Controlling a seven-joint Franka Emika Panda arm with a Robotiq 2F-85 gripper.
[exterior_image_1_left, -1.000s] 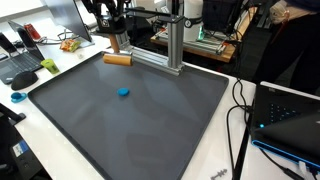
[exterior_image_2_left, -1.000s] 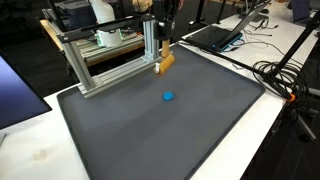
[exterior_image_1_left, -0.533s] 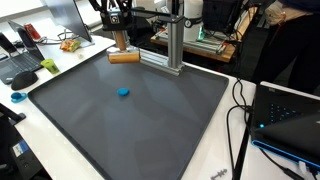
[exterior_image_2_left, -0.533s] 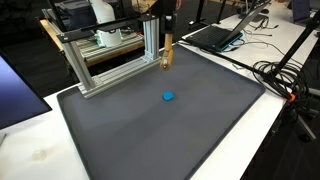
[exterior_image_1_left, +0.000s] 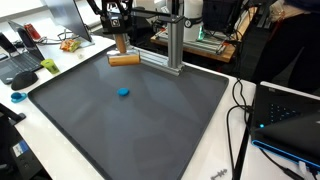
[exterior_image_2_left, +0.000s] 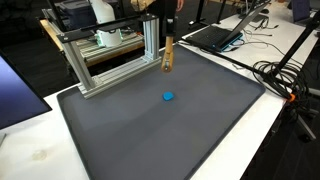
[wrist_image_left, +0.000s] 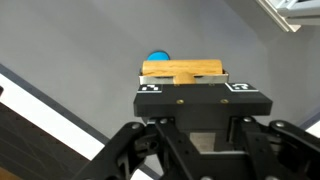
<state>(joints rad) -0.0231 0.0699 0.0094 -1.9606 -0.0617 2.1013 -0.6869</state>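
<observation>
My gripper (wrist_image_left: 196, 88) has its jaws clamped on the wooden roller (exterior_image_1_left: 124, 59) at the desk's far edge, beside the aluminium frame (exterior_image_1_left: 172, 45). The grasp looks done; setting it down remains. The blue piece (exterior_image_1_left: 123, 92) lies mid-desk, well apart.

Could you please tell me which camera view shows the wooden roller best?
The wrist view: the wooden roller sits mid-frame and close, held in the gripper. In both exterior views it is small and distant, beside the aluminium frame.
</observation>
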